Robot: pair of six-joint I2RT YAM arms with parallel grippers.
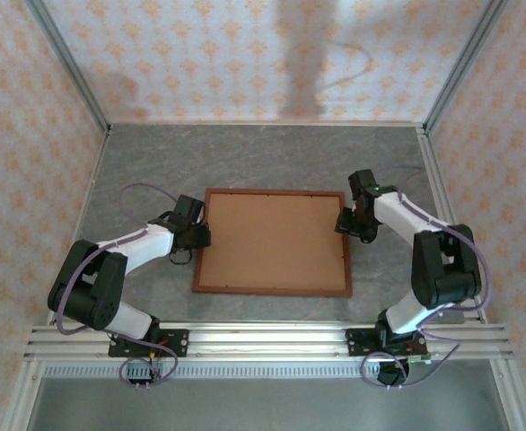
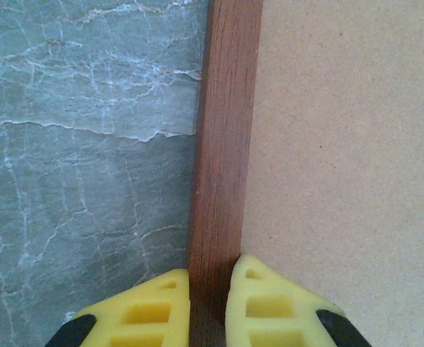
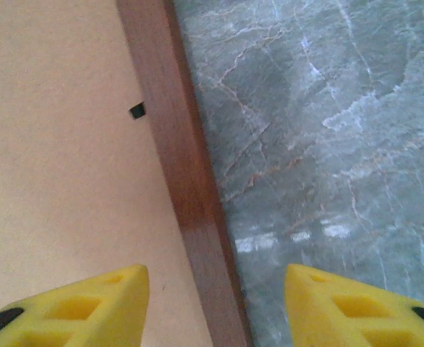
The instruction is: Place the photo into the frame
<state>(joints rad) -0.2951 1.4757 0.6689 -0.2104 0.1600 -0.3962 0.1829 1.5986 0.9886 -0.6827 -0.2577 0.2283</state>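
While the left hand clamps the frame by its left rail, the right hand hangs open astride the right rail; the frame lies flat mid-table, a brown board filling it.

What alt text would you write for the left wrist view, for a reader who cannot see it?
The left gripper is shut on the frame, whose thin reddish-brown rail runs up the middle. Grey marbled table lies to its left, a plain brown board to its right.
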